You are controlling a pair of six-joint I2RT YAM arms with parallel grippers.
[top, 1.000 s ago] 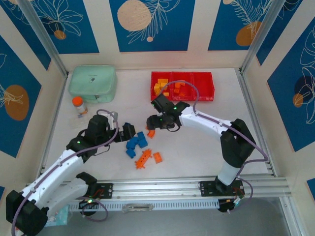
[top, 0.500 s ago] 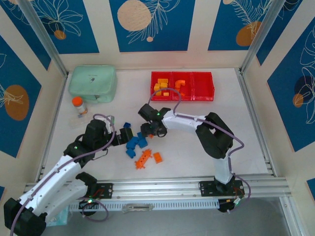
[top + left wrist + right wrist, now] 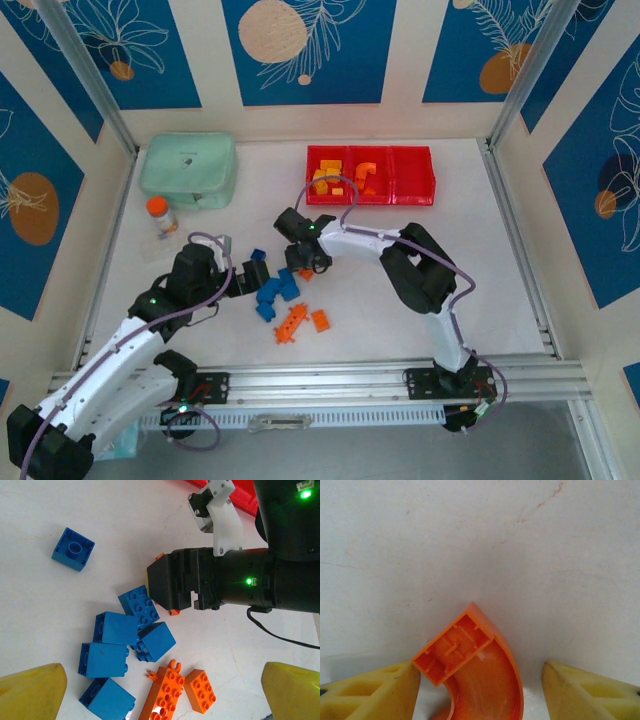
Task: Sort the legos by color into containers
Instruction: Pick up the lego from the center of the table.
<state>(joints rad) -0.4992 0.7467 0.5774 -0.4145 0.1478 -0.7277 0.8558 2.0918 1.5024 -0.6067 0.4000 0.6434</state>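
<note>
Straddling an orange arch lego [image 3: 470, 650] on the counter [image 3: 380, 320], the right gripper [image 3: 303, 267] is spread, not yet pinching. Next, I reckon, it must close.

Top camera looks steeply down from above and behind the arm bases [image 3: 450, 382], taking in the whole table [image 3: 370, 335]. Left wrist camera sits close, facing the blue bricks [image 3: 116, 628] and right arm [image 3: 240, 580] that overhead also shows. Right wrist camera hovers tight above an orange arch piece [image 3: 485, 675].
</note>
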